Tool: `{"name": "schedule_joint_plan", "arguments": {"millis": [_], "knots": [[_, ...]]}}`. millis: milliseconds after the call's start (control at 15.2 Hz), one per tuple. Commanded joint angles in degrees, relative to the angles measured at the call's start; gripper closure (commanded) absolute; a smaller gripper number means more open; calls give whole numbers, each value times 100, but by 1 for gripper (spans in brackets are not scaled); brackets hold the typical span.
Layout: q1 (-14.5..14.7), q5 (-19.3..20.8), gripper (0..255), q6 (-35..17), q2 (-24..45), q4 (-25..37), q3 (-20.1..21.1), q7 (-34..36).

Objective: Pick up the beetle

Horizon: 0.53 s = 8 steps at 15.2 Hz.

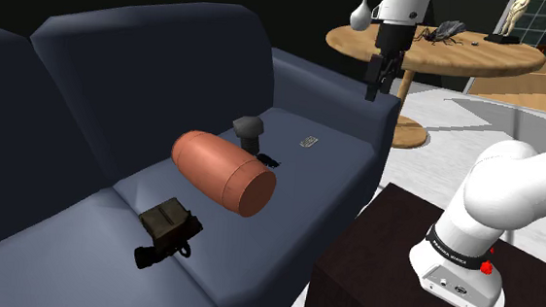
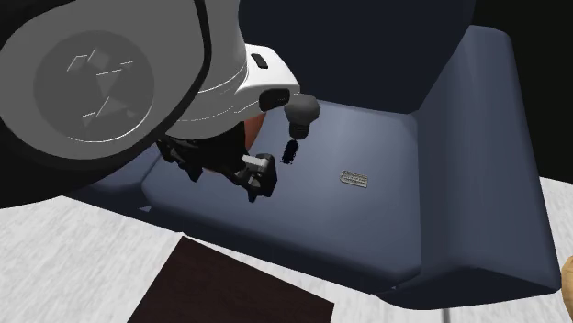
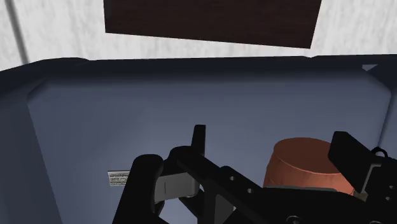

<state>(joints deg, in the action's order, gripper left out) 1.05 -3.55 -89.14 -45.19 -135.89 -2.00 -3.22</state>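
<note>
Your black gripper (image 1: 375,86) hangs over the blue sofa (image 1: 121,61), jaws apart and empty, ready for the small black beetle (image 1: 268,160) lying below.

Small black beetle (image 1: 268,160) on sofa (image 1: 344,162)

Sofa (image 1: 170,54) matt, smooth, cloth-like (no weave visible). Bolster (image 1: 223,171) matt too. Round surface (image 1: 481,55) wood w/ slight sheen; stand (image 1: 372,251) dark wood grain. Arm (image 1: 512,187) shell glossy white.
</note>
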Motion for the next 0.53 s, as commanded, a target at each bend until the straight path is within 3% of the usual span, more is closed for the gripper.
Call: {"name": "schedule_joint_plan", "arguments": {"millis": [0, 462], "knots": [[0, 0, 0, 0, 0, 0, 0, 0], [34, -34, 0, -1410, 1058, -288, 141, 82]]}}
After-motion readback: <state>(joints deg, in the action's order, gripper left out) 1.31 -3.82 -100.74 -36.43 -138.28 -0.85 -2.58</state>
